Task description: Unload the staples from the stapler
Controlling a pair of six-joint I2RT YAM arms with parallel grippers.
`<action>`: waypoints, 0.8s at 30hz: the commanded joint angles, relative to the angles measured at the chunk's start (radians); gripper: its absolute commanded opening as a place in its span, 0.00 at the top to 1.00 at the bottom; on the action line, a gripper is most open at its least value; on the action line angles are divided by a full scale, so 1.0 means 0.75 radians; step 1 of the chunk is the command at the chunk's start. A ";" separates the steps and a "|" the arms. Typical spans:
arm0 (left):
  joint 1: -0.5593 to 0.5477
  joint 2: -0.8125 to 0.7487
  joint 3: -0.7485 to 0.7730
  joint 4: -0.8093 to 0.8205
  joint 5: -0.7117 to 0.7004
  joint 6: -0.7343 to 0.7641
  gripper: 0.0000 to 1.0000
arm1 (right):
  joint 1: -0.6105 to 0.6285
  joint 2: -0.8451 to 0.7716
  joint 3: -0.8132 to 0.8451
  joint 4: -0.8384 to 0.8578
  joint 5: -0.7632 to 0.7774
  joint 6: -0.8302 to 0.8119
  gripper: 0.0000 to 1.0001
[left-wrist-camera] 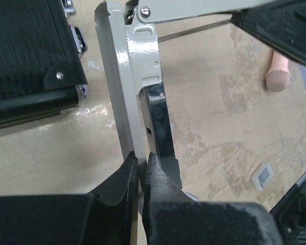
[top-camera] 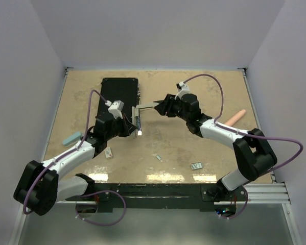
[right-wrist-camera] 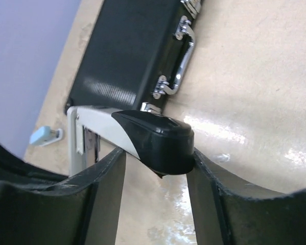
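Observation:
The stapler (top-camera: 138, 113) is swung open and held off the table by my left gripper. My left gripper (top-camera: 137, 129) is shut on the lower end of its grey rail (left-wrist-camera: 119, 102), beside the black inner bar (left-wrist-camera: 160, 132); the fingertips (left-wrist-camera: 132, 163) pinch it. My right gripper (top-camera: 160, 106) is half open around the dark-tipped upper arm (right-wrist-camera: 158, 138), which sits between the two fingers (right-wrist-camera: 204, 178). A thin spring (left-wrist-camera: 193, 30) stretches along the opened top. A small silvery strip of staples (top-camera: 158, 157) lies on the table in front of the stapler.
The flat black case (top-camera: 119, 94) lies just left of the stapler, its latches facing right (right-wrist-camera: 181, 61). A pink cylinder (top-camera: 234, 118) lies at the right. A small grey-white rectangle (top-camera: 196, 165), a white tile (top-camera: 109, 152) and a pale blue block (top-camera: 71, 138) lie nearer the front.

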 commanded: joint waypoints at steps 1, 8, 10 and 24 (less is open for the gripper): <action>-0.135 -0.021 0.016 0.109 0.469 0.185 1.00 | 0.008 0.058 0.110 0.247 -0.014 -0.017 0.46; -0.157 0.037 0.065 0.070 0.526 0.263 1.00 | -0.023 0.119 0.194 0.192 -0.059 -0.092 0.43; -0.164 0.028 0.059 0.088 0.510 0.281 1.00 | -0.029 0.139 0.204 0.179 -0.100 -0.099 0.43; -0.162 0.141 0.078 0.295 0.407 0.079 1.00 | -0.027 0.099 0.190 0.059 -0.245 -0.066 0.23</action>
